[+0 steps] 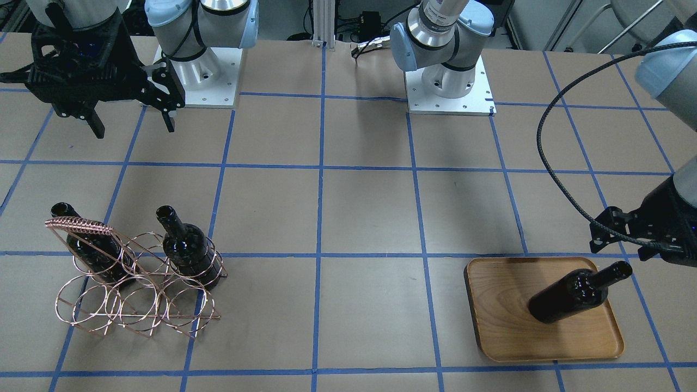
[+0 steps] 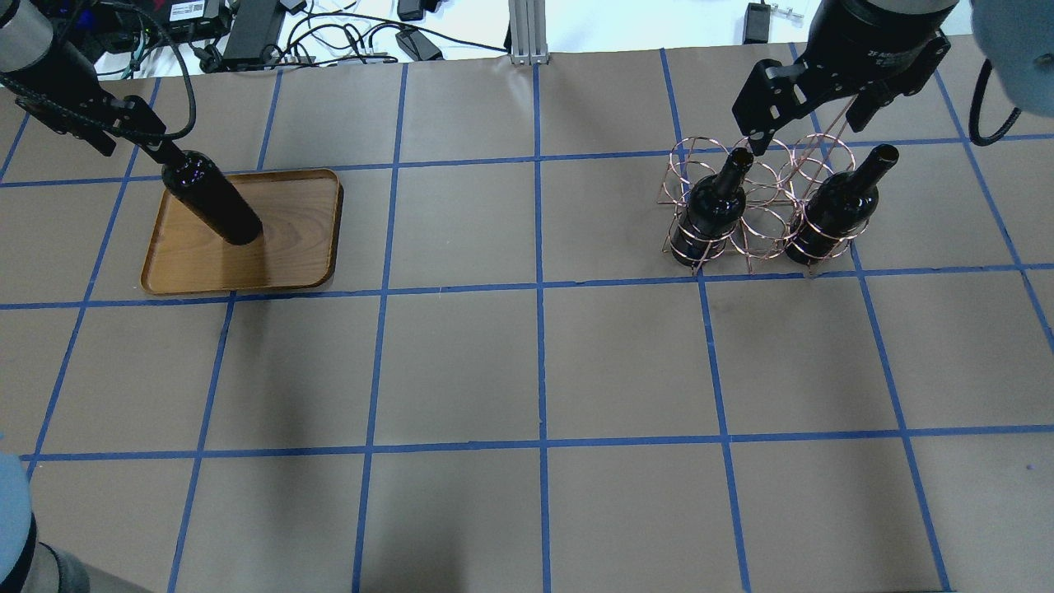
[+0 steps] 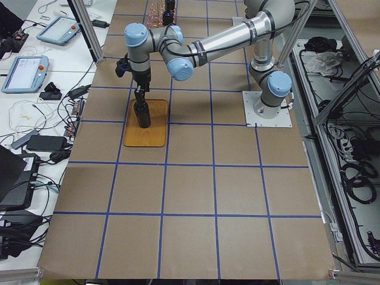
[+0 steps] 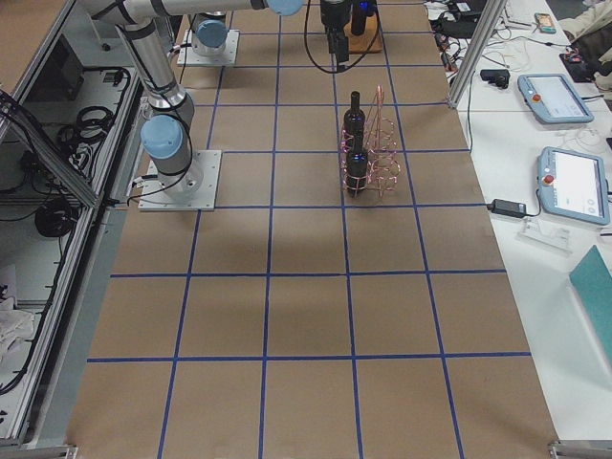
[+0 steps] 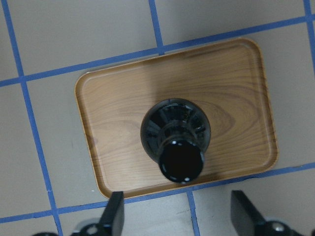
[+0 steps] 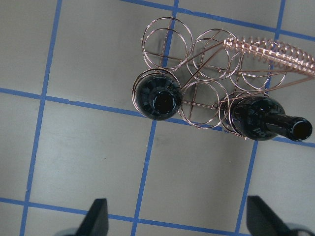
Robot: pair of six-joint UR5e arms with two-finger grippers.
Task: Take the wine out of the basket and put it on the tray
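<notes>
My left tool [image 5: 178,201] is spread wide, holding nothing, just above the neck of the wine [image 1: 569,296], which stands upright on the tray [image 1: 506,332]. My right tool [image 6: 176,209] hangs wide open above the basket [image 1: 136,307], where two more bottles [image 1: 188,253] [image 1: 91,251] stand in its loops on the surface [image 1: 370,218].

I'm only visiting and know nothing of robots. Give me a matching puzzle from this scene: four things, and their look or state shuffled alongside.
1. tray
2. basket
3. wine on the tray
4. right gripper

A. rose-copper wire
B. jaws open, up by the basket
C. light brown wood
D. upright, near-black glass

Pairs: 1-C, 2-A, 3-D, 4-B
</notes>
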